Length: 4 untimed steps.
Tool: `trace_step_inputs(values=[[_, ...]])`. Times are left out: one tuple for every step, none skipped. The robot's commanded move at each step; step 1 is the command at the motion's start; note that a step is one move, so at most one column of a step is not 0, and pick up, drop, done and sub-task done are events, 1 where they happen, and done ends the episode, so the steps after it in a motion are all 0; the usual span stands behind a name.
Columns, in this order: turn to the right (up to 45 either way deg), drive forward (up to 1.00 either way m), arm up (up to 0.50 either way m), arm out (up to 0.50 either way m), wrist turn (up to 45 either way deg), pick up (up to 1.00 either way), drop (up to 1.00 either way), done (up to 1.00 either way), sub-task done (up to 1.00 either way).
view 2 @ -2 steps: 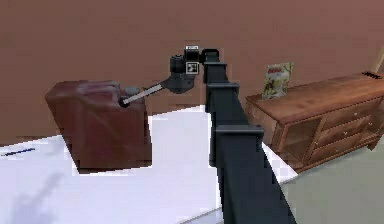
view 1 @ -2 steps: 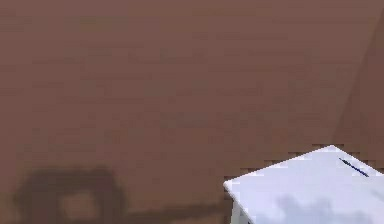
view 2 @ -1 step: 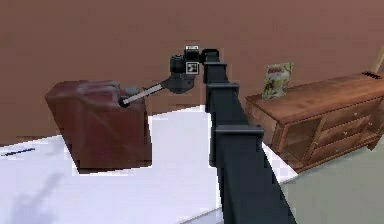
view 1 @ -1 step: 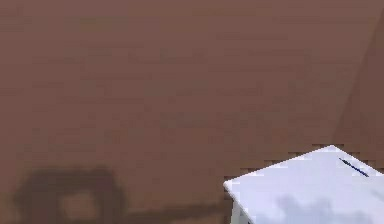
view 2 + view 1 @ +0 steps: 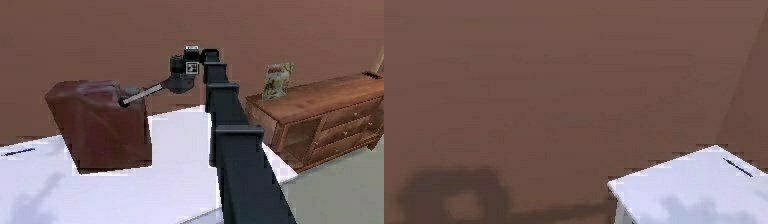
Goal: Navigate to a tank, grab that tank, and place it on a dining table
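A dark reddish-brown boxy block (image 5: 100, 125) sits on a white tabletop (image 5: 180, 165) at the arm side view's left. The arm's dark bar (image 5: 235, 140) rises from the bottom edge to the two white marker squares. From there the gripper (image 5: 128, 99) reaches left, its thin fingers ending at the block's upper right face. The block stands on the table right behind the fingers, so I cannot tell whether the gripper holds anything.
A wooden sideboard (image 5: 320, 110) with drawers stands at the arm side view's right, a small printed box (image 5: 279, 78) on top. In the forward view a brown wall is close ahead. A white table corner (image 5: 684, 190) with a thin dark item (image 5: 738, 167) lies at the bottom right.
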Motion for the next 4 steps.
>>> trace_step_inputs(values=[[0.0,0.00,0.00,0.00,0.0,0.00,1.00,0.00,0.00],[0.0,0.00,0.00,-0.10,0.0,0.00,0.00,0.00,0.00],[0.0,0.00,0.00,0.00,-45.0,0.00,0.00,0.00,0.00],[0.0,0.00,0.00,0.00,-30.0,0.00,0.00,0.00,0.00]])
